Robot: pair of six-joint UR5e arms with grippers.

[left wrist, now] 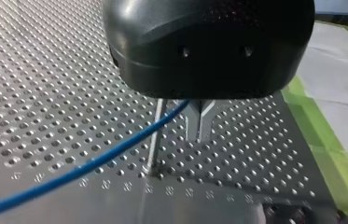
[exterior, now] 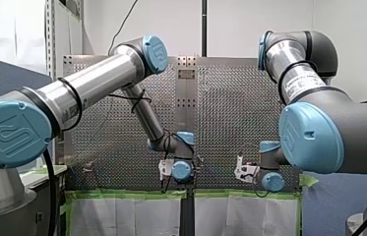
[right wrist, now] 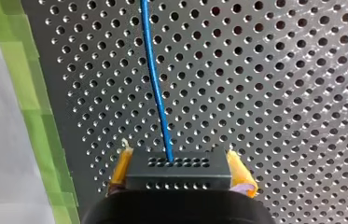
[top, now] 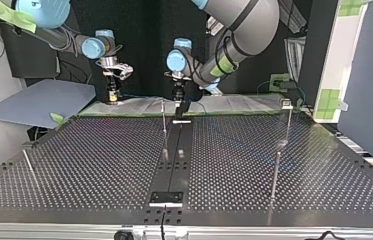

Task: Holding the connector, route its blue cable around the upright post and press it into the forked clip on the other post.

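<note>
Where yellow pads (right wrist: pixel 240 173) clamp, boxy connector (right wrist: pixel 177 171), thin cable (right wrist: pixel 155 84)

Bright, even room light in the front view: the white wall (exterior: pixel 240 24) glows, the worktop (exterior: pixel 235 108) shines silver, and a long highlight streaks down the metal tube of my left arm (exterior: pixel 97 83). The top view is much dimmer, with a black backdrop, the perforated plate dark under a pale sheen, and a post (top: pixel 164 127) mirrored in it. In the left wrist view glare washes over the holes, soft highlights sit on the black housing above my left pincer (left wrist: pixel 200 133), and a shadow band lies near its fingers. Right wrist view — the plate flares brightest toward the right edge, away from the green tape (right wrist: pixel 31 107), while the connector (right wrist: pixel 178 170) in my right pincer (right wrist: pixel 177 156) stays dark.
</note>
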